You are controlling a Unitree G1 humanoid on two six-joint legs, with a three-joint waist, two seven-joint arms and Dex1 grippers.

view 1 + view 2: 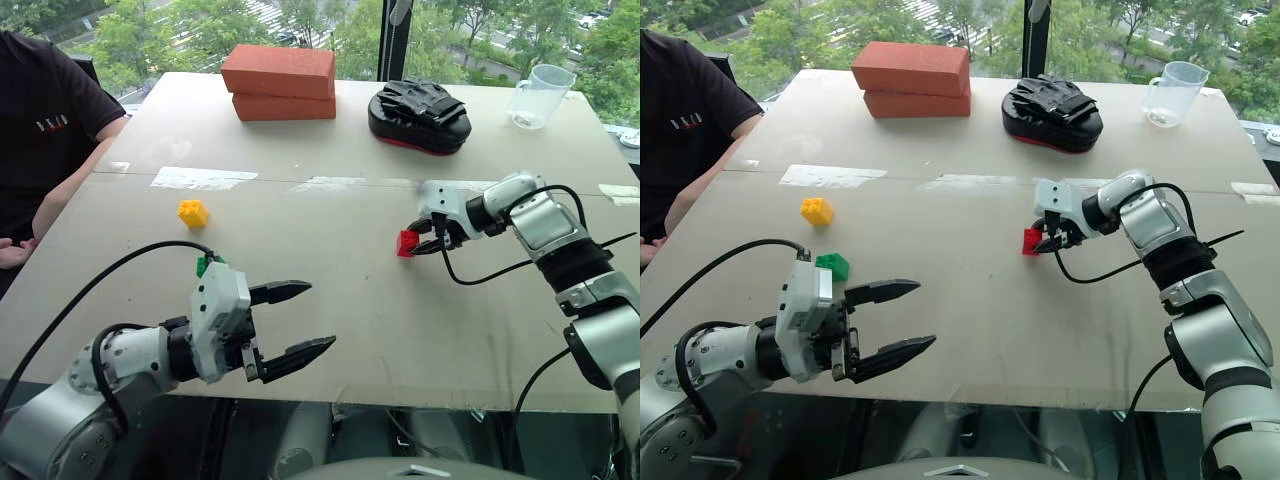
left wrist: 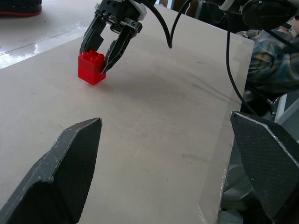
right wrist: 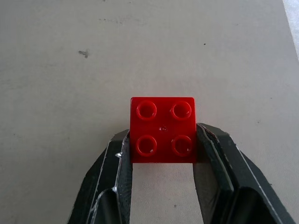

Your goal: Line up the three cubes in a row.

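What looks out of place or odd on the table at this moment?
Nothing is spilled or broken. The three cubes are just scattered: yellow cube and green cube on the left, red cube far right, gripped by the right hand. The left hand is open and empty.

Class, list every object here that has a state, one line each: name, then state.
Red cube: upright on table, clamped by the right claw.
Yellow cube: loose, studs up.
Green cube: loose on table.
Left claw: open, holding nothing.
Measuring cup: upright.
Two bricks: stacked.
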